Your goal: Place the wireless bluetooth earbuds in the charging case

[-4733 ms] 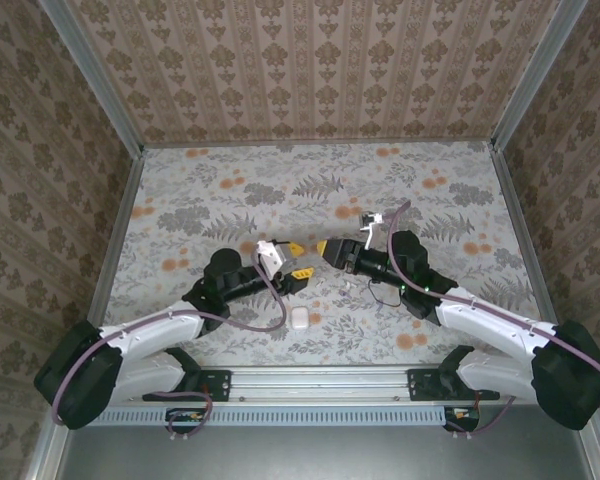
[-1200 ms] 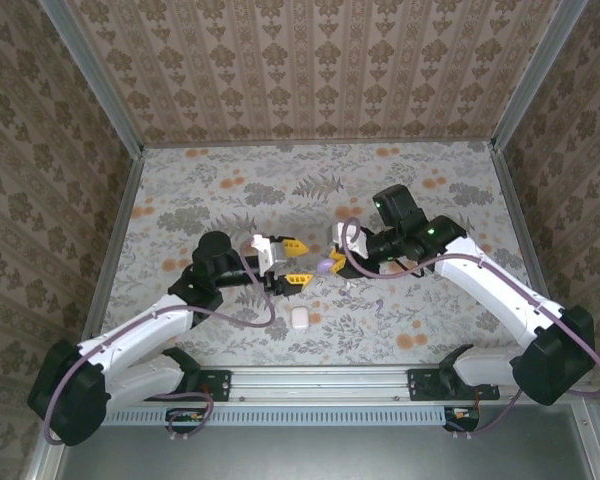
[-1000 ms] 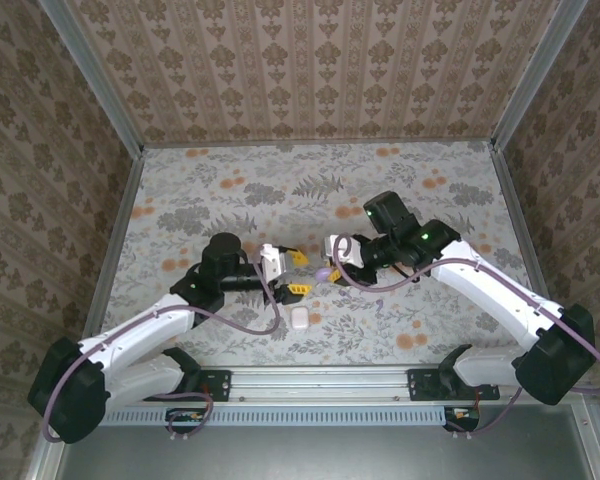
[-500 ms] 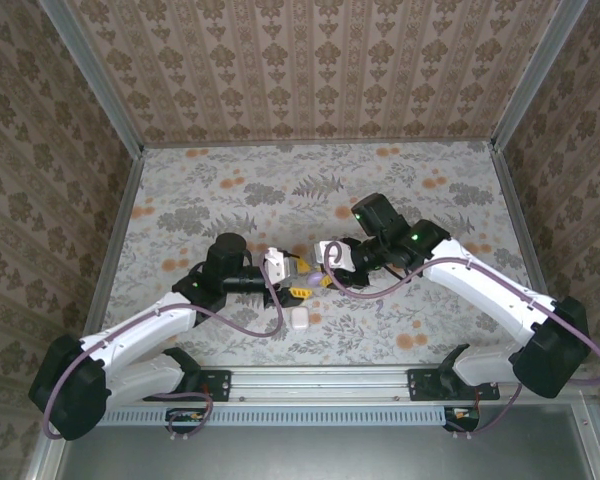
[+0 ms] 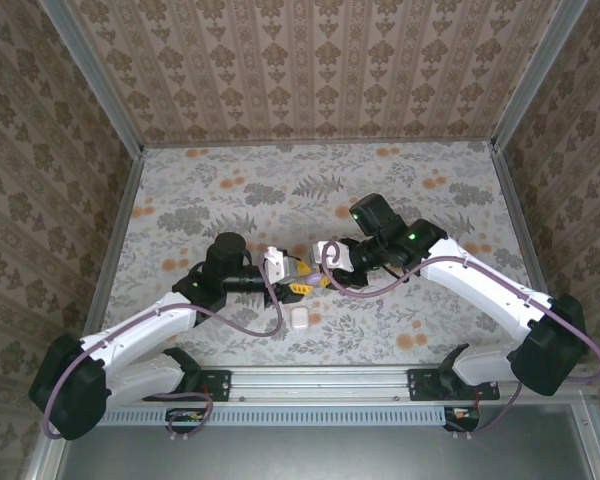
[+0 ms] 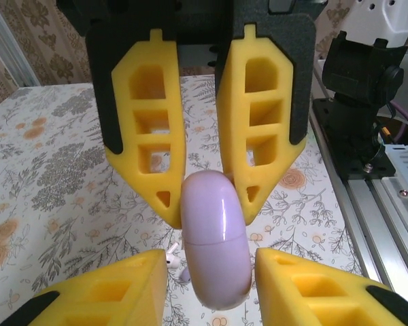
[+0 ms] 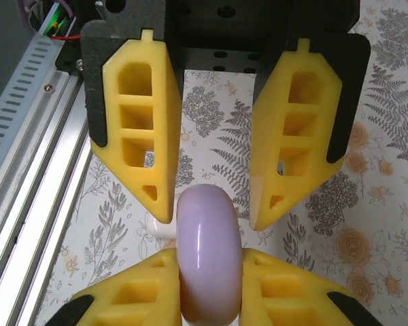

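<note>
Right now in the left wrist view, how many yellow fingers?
4. Two belong to the left gripper, at the bottom edge, flanking the purple disc with gaps. Two belong to the right gripper, above, pinching the disc. None looks hidden.

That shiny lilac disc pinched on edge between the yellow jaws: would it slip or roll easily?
The lilac disc looks glossy and rounded, so it may well slip from the jaws of the right gripper. The reflections suggest hard plastic, probably stiff and light. Released on edge, it would likely roll.
</note>
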